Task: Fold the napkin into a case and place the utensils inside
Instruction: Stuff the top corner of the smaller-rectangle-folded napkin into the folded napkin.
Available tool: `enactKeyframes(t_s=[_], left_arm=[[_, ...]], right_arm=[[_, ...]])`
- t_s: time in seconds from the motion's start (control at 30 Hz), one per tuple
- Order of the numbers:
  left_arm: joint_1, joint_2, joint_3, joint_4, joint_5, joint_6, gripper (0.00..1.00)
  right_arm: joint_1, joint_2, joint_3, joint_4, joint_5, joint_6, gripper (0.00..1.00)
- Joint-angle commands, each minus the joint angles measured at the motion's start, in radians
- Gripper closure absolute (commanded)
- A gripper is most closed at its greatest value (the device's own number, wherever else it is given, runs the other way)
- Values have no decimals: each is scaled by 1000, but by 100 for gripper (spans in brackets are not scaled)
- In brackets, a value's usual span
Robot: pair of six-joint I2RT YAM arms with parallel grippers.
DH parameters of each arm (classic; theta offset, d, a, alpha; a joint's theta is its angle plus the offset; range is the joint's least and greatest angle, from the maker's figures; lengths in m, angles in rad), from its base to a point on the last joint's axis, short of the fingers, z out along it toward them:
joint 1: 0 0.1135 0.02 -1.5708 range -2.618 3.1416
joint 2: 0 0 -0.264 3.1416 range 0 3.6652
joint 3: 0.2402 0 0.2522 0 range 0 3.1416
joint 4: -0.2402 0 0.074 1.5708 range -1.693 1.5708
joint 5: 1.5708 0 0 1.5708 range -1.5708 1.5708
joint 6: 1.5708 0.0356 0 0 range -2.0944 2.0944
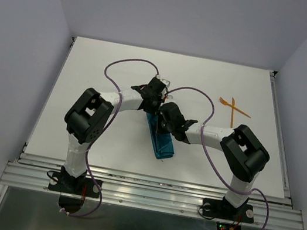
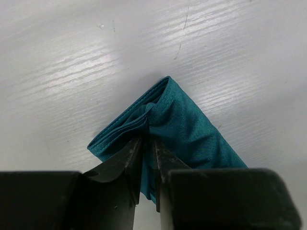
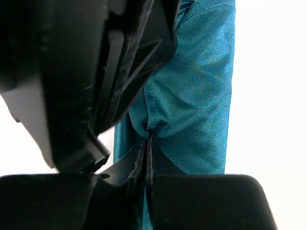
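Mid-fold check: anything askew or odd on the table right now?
Nothing damaged. The napkin lies diagonally, its layers bunched where the left gripper pinches them. The utensils lie crossed at the far right.

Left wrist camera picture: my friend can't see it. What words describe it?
A folded teal napkin lies on a white table, one corner pointing away from the camera. At the bottom, two black jaws, nearly together, pinch its near layers.
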Motion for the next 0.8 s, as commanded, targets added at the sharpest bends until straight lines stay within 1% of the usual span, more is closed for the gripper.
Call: enactKeyframes(t_s=[0.0, 0.1, 0.27, 0.47, 0.5, 0.57, 0.6, 0.67, 0.77], left_arm=[[-8, 4, 42, -10, -26, 14, 80], [-8, 12, 49, -18, -36, 14, 82], [-8, 21, 57, -29, -45, 12, 100], [-3, -20, 55, -26, 13, 7, 100], [3, -26, 51, -24, 71, 4, 100], [22, -39, 40, -12, 134, -12, 100], [47, -42, 26, -4, 190, -19, 100], [79, -52, 0, 16, 250, -35, 100], [96, -65, -14, 22, 280, -39, 100]], right_arm=[[8, -13, -7, 9, -3, 5, 99], [8, -16, -9, 9, -3, 3, 99], [8, -20, -7, 9, -3, 2, 99], [8, -12, -7, 9, 5, 2, 99], [8, -12, -6, 11, 5, 2, 99], [8, -9, -6, 9, 5, 2, 99], [8, -9, -6, 9, 5, 0, 99], [8, -9, -7, 11, 8, 0, 99], [8, -9, -9, 12, 10, -3, 99]])
